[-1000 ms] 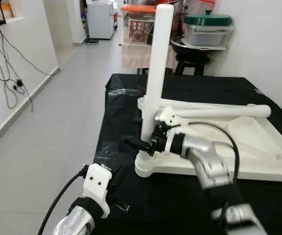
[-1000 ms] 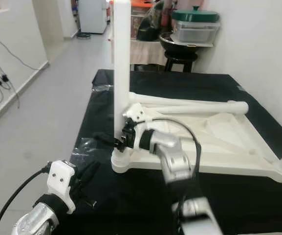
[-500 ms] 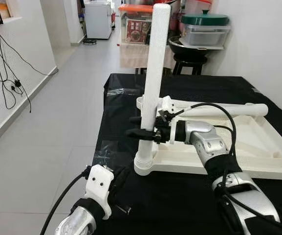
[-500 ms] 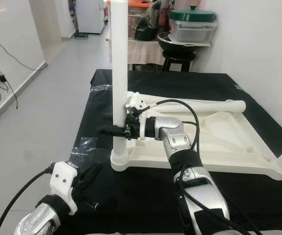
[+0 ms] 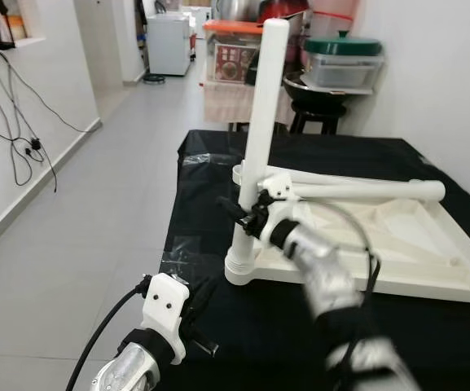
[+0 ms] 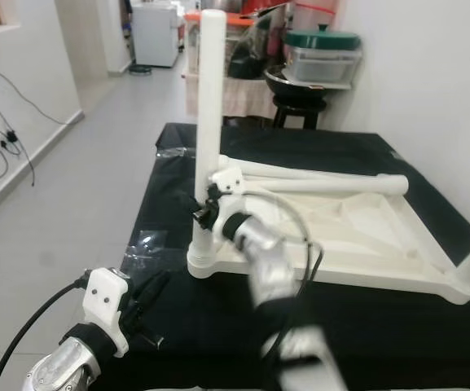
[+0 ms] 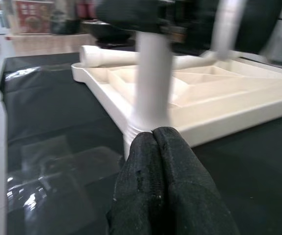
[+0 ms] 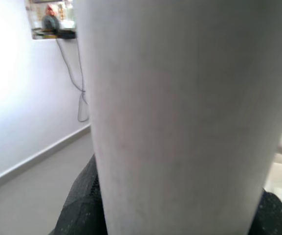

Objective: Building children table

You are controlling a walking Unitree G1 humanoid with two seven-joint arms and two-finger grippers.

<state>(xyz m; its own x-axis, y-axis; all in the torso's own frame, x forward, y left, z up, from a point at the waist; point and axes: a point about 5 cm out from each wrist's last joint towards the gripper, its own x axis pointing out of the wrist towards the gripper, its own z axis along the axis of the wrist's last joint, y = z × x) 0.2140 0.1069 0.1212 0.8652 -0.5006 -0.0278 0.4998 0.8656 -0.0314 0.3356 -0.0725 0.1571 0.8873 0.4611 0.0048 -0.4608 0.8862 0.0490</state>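
An upside-down white table top [image 5: 418,244] lies on the black-covered table. At its near left corner a white leg [image 5: 263,106] stands upright in its socket. My right gripper [image 5: 244,213] is shut on this leg low down; in the right wrist view the leg [image 8: 189,112] sits between the black fingers [image 8: 79,205]. My right arm is blurred. A second white leg [image 5: 365,191] lies across the far side of the top. My left gripper [image 5: 199,303] hovers low near the table's front left corner, its fingers [image 7: 160,186] pressed together and holding nothing.
Behind the table a black stool [image 5: 316,110] carries a dark bowl and a clear box with a green lid [image 5: 344,55]. A white wall runs close on the right. Open grey floor [image 5: 96,212] lies to the left, with cables [image 5: 15,138] on the left wall.
My right arm has swung, the forearm now coming from nearer me and blurred; its gripper has kept about the same height on the upright leg. The left gripper has stayed put.
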